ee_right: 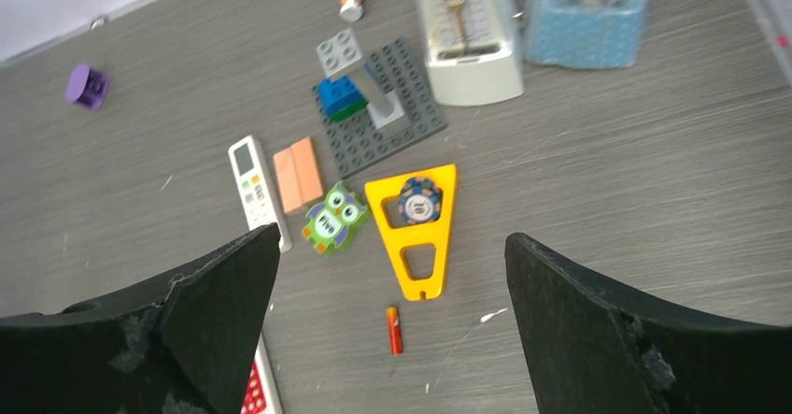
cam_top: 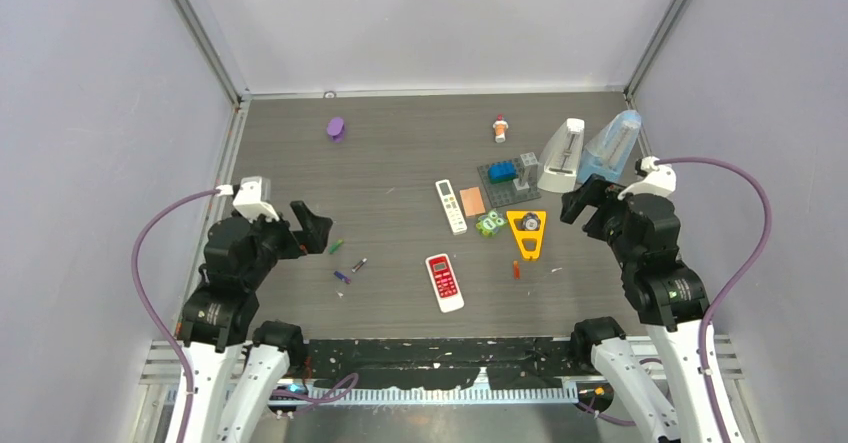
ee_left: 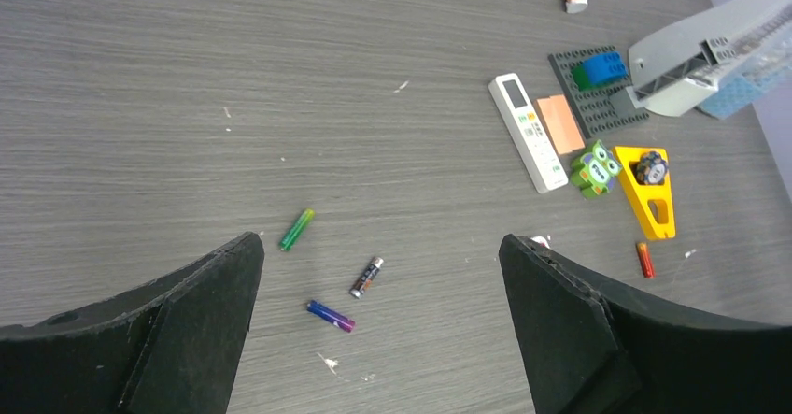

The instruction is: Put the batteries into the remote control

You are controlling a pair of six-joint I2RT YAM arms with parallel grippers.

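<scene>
Left gripper [ee_left: 378, 246] is hanging wide open with nothing in it. Three batteries lie on the table right in its gap. The dark-and-silver battery [ee_left: 367, 277] is near the middle, the green battery [ee_left: 297, 229] is off toward the finger on the left of its wrist view, and the purple battery [ee_left: 331, 316] is closer to the wrist.

Right gripper [ee_right: 392, 236] is spread open and empty too. The red-orange battery [ee_right: 394, 330] sits in its gap, with the yellow triangle [ee_right: 417, 236] just past it. The white remote [ee_right: 254, 185] is out beyond its left-side finger, and the red remote [cam_top: 443, 282] is peeking out beside that same finger.

yellow triangle [ee_right: 417, 236], green owl [ee_right: 333, 217], grey brick baseplate [ee_right: 369, 148], metronome [ee_right: 464, 31]
</scene>
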